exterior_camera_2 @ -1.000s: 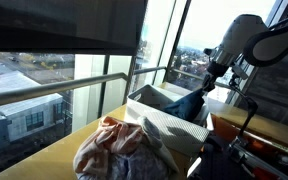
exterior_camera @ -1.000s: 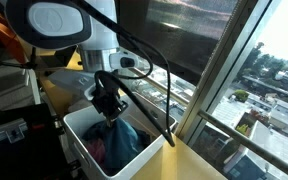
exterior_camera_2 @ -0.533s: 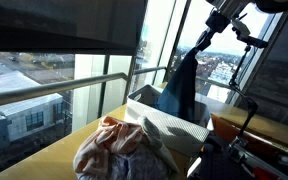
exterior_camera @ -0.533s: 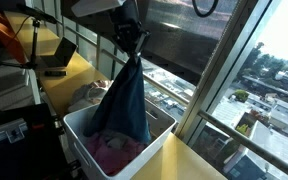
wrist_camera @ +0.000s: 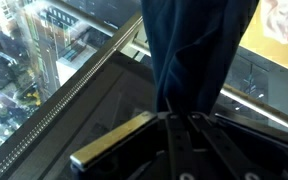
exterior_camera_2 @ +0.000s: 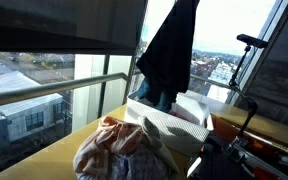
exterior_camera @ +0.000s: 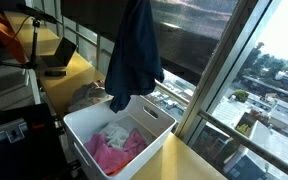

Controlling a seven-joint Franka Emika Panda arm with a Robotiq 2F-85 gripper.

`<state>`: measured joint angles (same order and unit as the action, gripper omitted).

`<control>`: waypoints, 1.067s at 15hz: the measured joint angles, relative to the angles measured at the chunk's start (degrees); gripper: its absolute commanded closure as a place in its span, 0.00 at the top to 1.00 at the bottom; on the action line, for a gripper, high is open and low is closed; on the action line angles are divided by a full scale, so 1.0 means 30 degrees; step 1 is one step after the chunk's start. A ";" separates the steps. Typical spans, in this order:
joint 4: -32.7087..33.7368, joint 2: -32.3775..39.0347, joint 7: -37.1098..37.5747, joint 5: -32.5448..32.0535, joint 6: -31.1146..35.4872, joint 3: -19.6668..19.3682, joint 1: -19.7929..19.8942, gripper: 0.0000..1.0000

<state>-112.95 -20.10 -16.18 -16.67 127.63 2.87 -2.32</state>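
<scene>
A dark blue garment (exterior_camera: 134,50) hangs full length in the air, and both exterior views show it (exterior_camera_2: 172,50). Its lower edge is just above the far side of a white basket (exterior_camera: 152,113) on the yellow table. My gripper is above the top edge of both exterior views. In the wrist view my gripper (wrist_camera: 177,122) is shut on the top of the blue cloth (wrist_camera: 199,50), which drops away from the fingers. Pink and white clothes (exterior_camera: 114,150) lie in the basket.
A pile of mixed clothes (exterior_camera_2: 124,150) lies on the yellow table (exterior_camera: 189,165) beside the basket (exterior_camera_2: 174,122). A big window with a metal rail (wrist_camera: 84,80) runs along the table's far side. A laptop (exterior_camera: 56,55) stands further back.
The gripper has risen from the basket and out of the exterior views, pulling the blue garment up. The garment now hangs free of the basket.
</scene>
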 measured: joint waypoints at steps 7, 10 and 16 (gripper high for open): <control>0.3805 0.0523 0.1951 -0.0998 -0.3685 0.3658 -0.1511 0.01; 0.3079 0.1234 0.2329 -0.1145 -0.3716 0.4020 -0.1840 0.01; -0.0801 0.2261 0.3044 -0.0504 -0.3156 0.4064 -0.2811 0.01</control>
<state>-115.35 -13.32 -7.05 -18.19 118.16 15.07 -10.76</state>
